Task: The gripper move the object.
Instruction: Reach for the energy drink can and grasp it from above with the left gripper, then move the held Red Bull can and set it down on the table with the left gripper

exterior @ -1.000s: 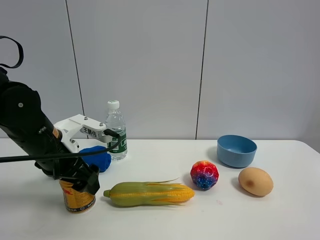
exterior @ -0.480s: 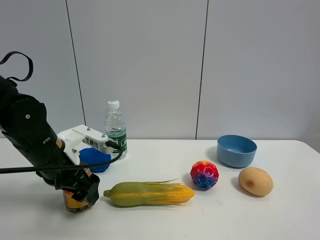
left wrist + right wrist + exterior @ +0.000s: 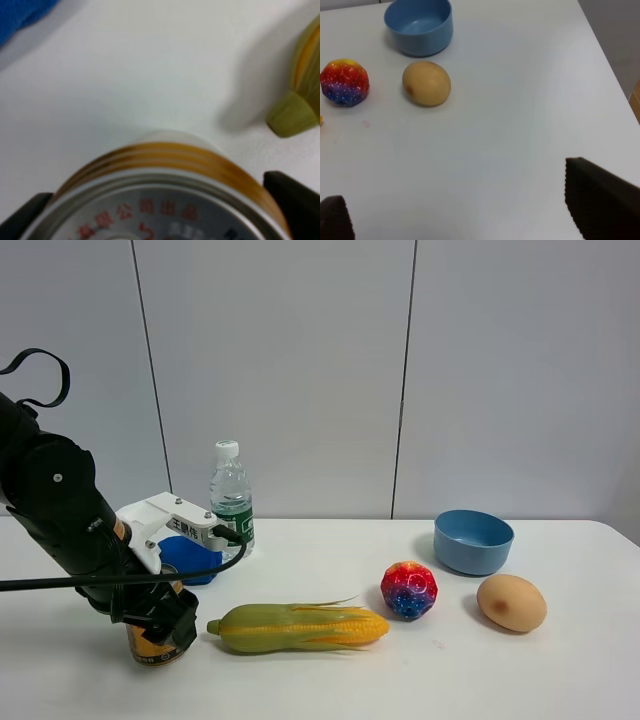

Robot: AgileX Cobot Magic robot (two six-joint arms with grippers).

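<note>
Top of the gold can [image 3: 148, 648] hidden under the left gripper [image 3: 160, 623] in the high view, its lid lettering blurred and cropped up close, corn cob [image 3: 299, 95] and blue object [image 3: 17, 12] cut by edges, right gripper [image 3: 455, 215] fingertips [image 3: 600, 200] cropped

white table [image 3: 340, 685] w/ seven items: gold can [image 3: 149, 649] near left, corn cob [image 3: 300, 627] lying just right of it; water bottle [image 3: 232, 505] & blue lump [image 3: 192, 554] far left; speckled ball [image 3: 409, 590] centre-right; blue bowl [image 3: 473, 541], tan egg [image 3: 511, 602] at right.
</note>
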